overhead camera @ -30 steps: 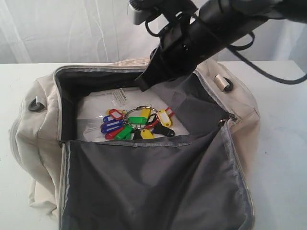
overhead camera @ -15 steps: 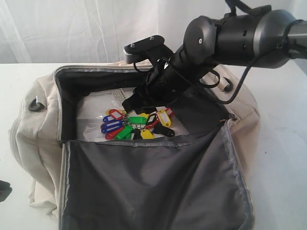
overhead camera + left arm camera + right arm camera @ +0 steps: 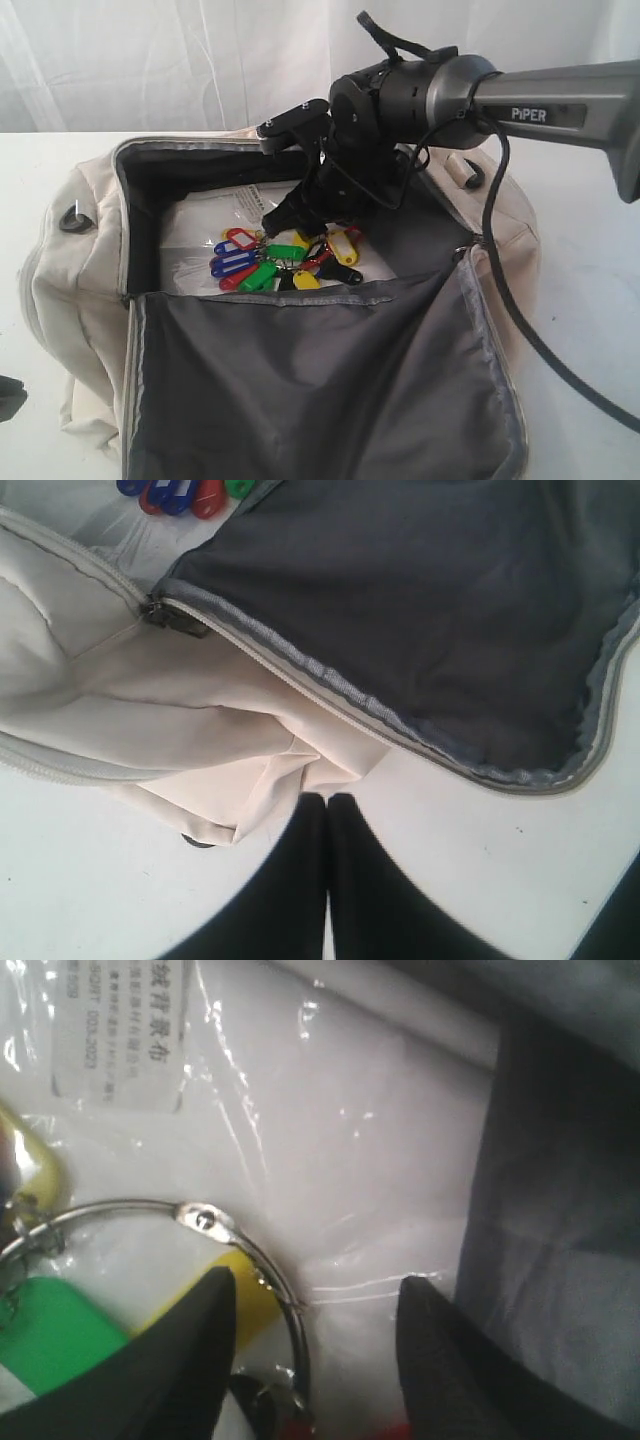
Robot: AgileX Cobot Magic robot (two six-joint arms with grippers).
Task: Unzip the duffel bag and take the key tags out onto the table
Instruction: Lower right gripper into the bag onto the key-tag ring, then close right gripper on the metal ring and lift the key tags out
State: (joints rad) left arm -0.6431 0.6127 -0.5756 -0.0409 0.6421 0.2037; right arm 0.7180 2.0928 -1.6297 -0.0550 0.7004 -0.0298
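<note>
Finds the right gripper with jaws spread wide and holding nothing, poised inside the duffel bag just above the key tags, one fingertip over the metal ring. Finds the left gripper pressed shut on nothing, over the table beside the bag's near corner. Judges the step in hand to be the pick. Recommends lowering straight down to straddle the ring or a thick cluster of tags, closing firmly, then lifting slowly to avoid dragging up the clear plastic sleeve underneath or catching the grey lining. Notes the bag unzipped, with the lining laid open toward the front. Notes the tags as a loose bunch in red, green, yellow, blue and black, lying on the sleeve near the middle of the open compartment, not yet out on the table.
</note>
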